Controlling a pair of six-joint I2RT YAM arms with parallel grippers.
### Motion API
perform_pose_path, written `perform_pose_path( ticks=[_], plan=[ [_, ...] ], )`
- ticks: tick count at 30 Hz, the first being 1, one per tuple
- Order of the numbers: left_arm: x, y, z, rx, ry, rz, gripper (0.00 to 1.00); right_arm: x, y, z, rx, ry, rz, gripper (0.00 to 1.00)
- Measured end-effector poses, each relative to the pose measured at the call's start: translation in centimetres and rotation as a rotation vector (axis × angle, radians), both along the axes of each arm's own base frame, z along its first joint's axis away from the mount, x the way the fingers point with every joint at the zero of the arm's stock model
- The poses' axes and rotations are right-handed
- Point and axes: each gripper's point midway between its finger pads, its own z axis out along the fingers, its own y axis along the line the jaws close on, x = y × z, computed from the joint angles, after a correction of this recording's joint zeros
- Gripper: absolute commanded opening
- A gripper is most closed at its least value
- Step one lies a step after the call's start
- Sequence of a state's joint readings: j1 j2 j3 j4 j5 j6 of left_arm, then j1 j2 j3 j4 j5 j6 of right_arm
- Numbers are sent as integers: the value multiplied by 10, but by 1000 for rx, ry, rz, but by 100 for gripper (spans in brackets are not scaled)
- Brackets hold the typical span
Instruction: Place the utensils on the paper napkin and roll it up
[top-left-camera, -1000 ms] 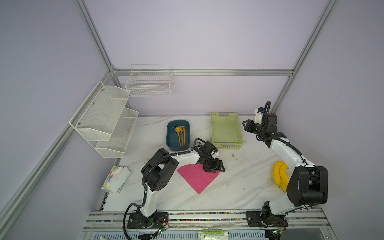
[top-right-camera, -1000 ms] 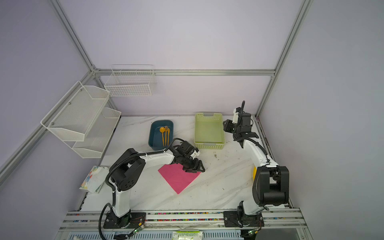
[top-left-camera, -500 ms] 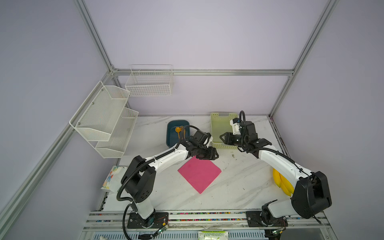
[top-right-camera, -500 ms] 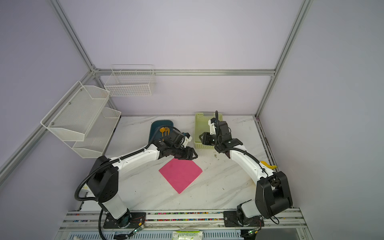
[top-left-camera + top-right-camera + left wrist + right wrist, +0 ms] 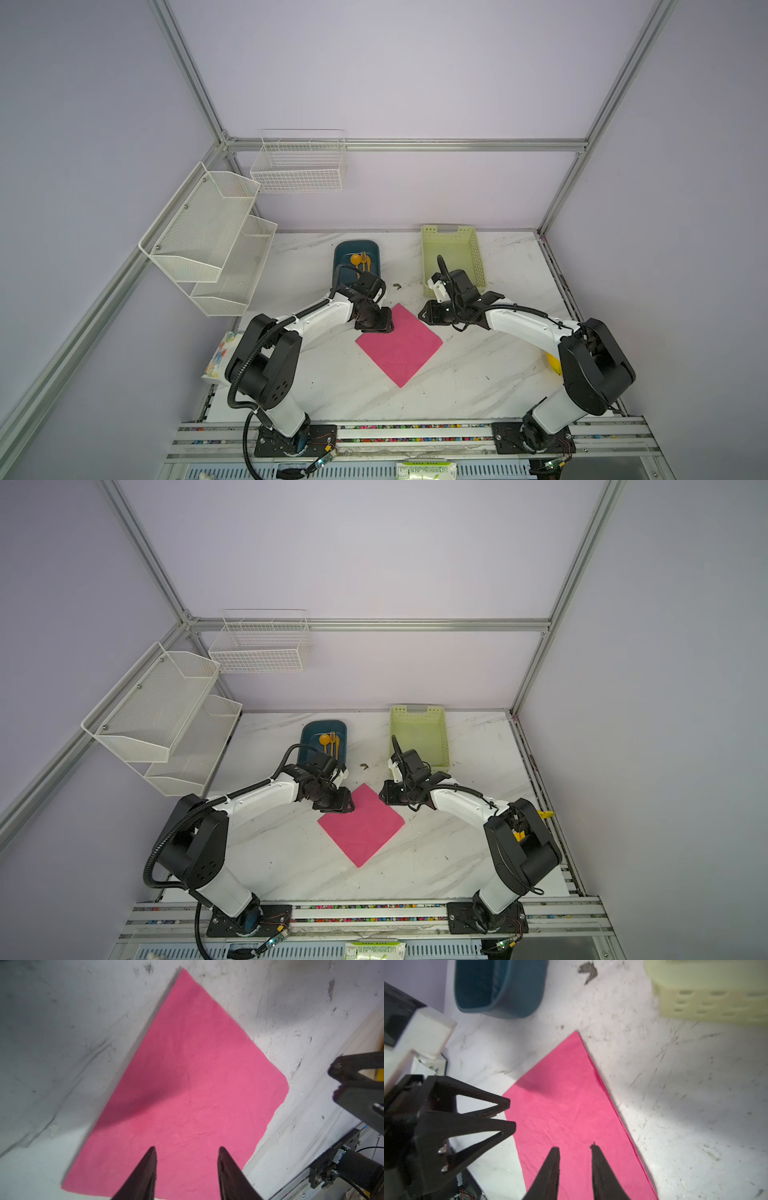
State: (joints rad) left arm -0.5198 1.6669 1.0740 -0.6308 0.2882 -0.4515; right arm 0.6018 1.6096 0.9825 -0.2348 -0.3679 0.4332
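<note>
Left gripper and right gripper, part-open and empty, point down at the paper napkin.

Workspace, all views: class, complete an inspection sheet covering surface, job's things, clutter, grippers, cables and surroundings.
Surface: marble table, scuffed.
Job's things: pink napkin flat, bare; orange utensils in blue tray.
Clutter: green basket, bananas mostly hidden, floral packet, dark scrap.
Grippers: left gripper and right gripper open, empty, above napkin's edges.
Cables: corrugated hose on left arm; looped cable on right arm.
Surroundings: mesh shelves, wire basket on lilac walls.
</note>
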Motion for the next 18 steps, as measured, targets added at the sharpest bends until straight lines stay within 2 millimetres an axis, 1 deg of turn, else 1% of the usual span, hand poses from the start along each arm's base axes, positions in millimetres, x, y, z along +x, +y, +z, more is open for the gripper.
perform_pose_path(
  ticks=[2,4,10,14,18],
  plan=[
    [-8,2,-10,3,34,-5,46,-8,-2,-14,-18,40,10,29],
    [-15,3,-17,5,59,-9,46,-14,-4,-22,-29,64,16,28],
    [-28,3,-25,-13,102,-20,46,-34,-8,-43,-52,123,38,29],
    [-40,4,-33,-20,137,-32,46,-40,-8,-50,-70,139,55,29],
    [-45,0,-32,-40,139,-45,46,-43,-11,-54,-104,133,64,29]
  ],
)
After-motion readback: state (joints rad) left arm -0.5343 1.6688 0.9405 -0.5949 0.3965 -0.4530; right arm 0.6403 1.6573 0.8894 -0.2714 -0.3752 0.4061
